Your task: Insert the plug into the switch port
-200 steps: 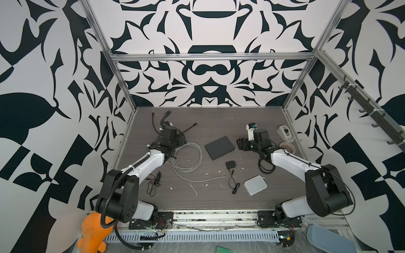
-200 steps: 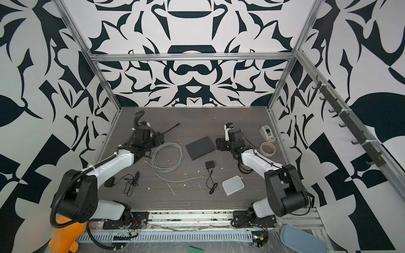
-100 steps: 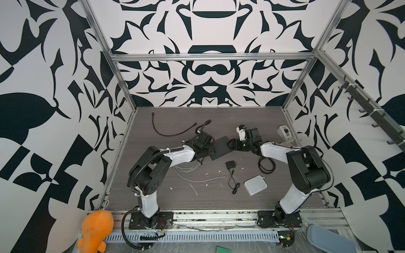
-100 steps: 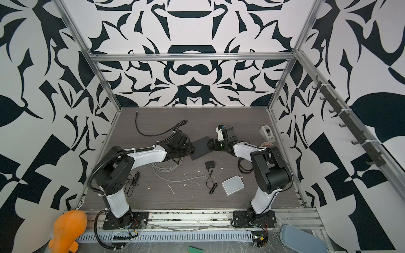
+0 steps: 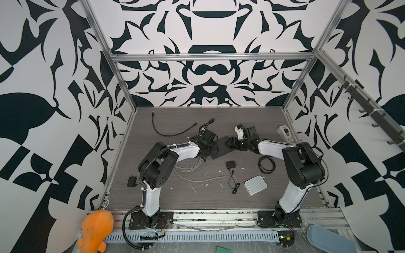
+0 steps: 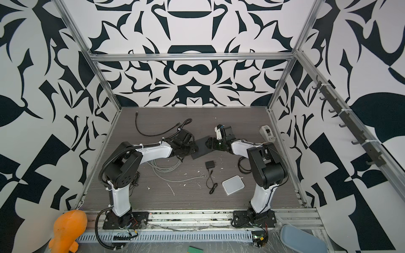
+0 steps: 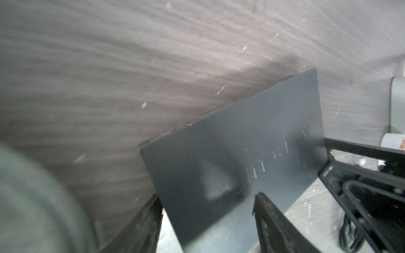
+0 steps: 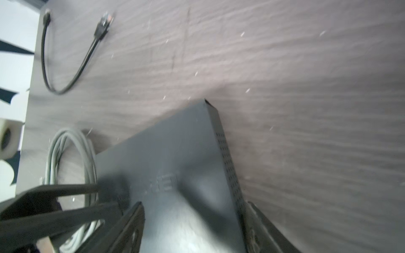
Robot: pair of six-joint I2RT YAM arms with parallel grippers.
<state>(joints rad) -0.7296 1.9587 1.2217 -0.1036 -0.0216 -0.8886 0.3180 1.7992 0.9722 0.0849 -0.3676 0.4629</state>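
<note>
— You can see it from above. Where's the thing they're working on?
— In both top views the black box (image 5: 221, 147) (image 6: 201, 148) lies askew on the table (image 5: 197, 203), about mid-floor. The left gripper (image 5: 213, 151) is at its nearer end and the right gripper (image 5: 229, 143) at its farther end, both right up against it.

— And the cables?
— A grey cable (image 5: 188, 167) is coiled under the left arm, just beside the box. A black cable (image 5: 168, 131) curves along the back, well apart. A white box (image 5: 255, 185) sits towards the front, with a black adapter (image 5: 230, 164) between it and the black box.

— What about the left wrist camera?
— The black box (image 7: 241, 135) fills the middle, with blurred lettering on its top. The left gripper's fingers (image 7: 271, 223) stand spread, one on each side of the box's end. I can't tell if they pinch it.

— And the right wrist?
— Much the same from the opposite end. The right gripper's fingers (image 8: 260, 230) are spread wide with the box between them, one hard by its perforated side (image 8: 228, 162). Clamped or only straddling, I can't tell. Beyond are the grey cable (image 8: 65, 153) and the black cable (image 8: 65, 72), lying loose.

— Can you see the switch port?
— I can't make it out in any view.
</note>
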